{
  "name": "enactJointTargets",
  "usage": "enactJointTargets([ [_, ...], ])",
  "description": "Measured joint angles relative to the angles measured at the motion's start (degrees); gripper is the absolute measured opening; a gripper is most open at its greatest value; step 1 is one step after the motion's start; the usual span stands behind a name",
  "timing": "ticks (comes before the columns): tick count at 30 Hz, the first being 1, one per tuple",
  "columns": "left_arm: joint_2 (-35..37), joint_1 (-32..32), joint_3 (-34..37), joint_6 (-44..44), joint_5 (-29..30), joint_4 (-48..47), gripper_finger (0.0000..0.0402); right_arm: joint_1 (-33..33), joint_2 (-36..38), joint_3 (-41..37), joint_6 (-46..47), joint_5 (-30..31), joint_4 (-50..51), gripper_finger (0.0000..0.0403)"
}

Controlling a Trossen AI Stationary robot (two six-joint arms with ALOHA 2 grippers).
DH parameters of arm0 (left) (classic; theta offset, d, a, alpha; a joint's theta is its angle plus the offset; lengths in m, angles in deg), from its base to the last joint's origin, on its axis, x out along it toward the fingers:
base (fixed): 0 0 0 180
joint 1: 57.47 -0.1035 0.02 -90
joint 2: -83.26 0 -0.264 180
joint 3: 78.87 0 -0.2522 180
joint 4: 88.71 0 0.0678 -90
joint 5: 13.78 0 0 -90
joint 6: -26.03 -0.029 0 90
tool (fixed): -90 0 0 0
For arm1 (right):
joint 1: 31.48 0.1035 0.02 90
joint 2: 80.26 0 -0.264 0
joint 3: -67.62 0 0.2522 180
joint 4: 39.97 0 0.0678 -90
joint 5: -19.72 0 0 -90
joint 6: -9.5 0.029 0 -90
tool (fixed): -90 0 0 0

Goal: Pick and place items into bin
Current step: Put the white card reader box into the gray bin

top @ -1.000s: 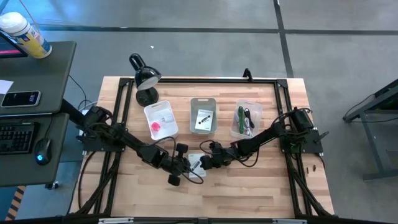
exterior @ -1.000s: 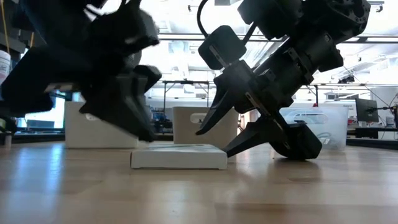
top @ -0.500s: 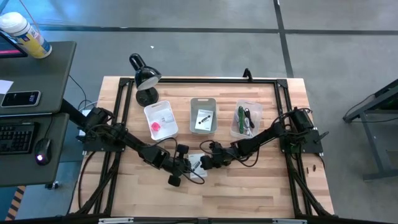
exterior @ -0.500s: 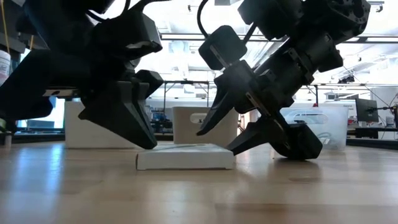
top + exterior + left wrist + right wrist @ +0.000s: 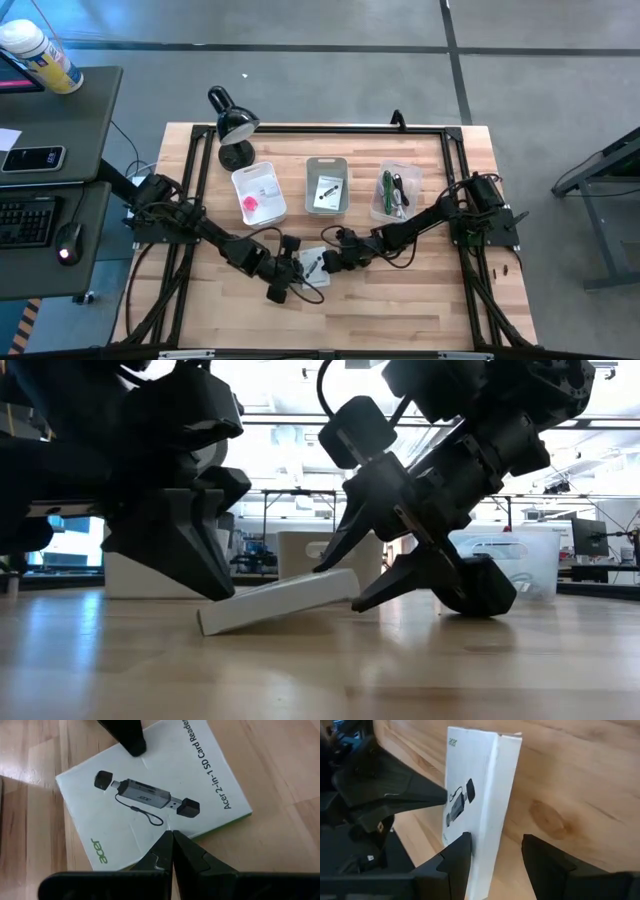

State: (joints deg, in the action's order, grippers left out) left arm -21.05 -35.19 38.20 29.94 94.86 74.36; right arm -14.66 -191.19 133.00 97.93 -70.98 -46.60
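Three bins at the back of the table (image 5: 420, 310) already hold things: the pink cube (image 5: 250, 205) in the left bin (image 5: 259, 192), a flat packet in the middle bin (image 5: 327, 186), cords (image 5: 392, 191) in the right one (image 5: 396, 190). One white packet (image 5: 278, 601) is left, tilted on the table between the arms. Your right end effector (image 5: 492, 857) is parted around its raised edge; your left end effector (image 5: 173, 851) is pinched closed, pressing its other edge. Lifting and binning it remain.
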Motion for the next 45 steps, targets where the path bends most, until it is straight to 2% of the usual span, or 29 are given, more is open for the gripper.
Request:
enactJointTargets([
  [8,0.0,0.0,0.1,0.4,0.4,0.0,0.0000,0.0,0.0,0.0,1.3,-1.3,-1.3,0.0165],
  [22,-0.1,0.0,0.2,1.2,1.3,0.3,0.0000,0.2,-0.1,0.1,-0.2,2.1,-5.3,0.0163],
  [25,-0.1,0.0,0.2,1.3,1.4,0.3,0.0000,0.2,-0.1,0.1,-1.2,3.2,-5.6,0.0148],
  [36,0.0,0.0,0.2,2.5,1.6,0.6,0.0000,0.1,-0.1,0.1,-3.5,5.6,-6.0,0.0040],
  [42,1.0,-0.1,0.1,2.0,1.0,2.6,0.0000,0.2,0.0,0.1,-4.7,6.0,-5.6,0.0038],
  [45,3.1,-0.2,-1.1,-1.3,0.7,2.3,0.0001,0.1,0.0,0.1,-5.2,6.2,-5.6,0.0044],
])
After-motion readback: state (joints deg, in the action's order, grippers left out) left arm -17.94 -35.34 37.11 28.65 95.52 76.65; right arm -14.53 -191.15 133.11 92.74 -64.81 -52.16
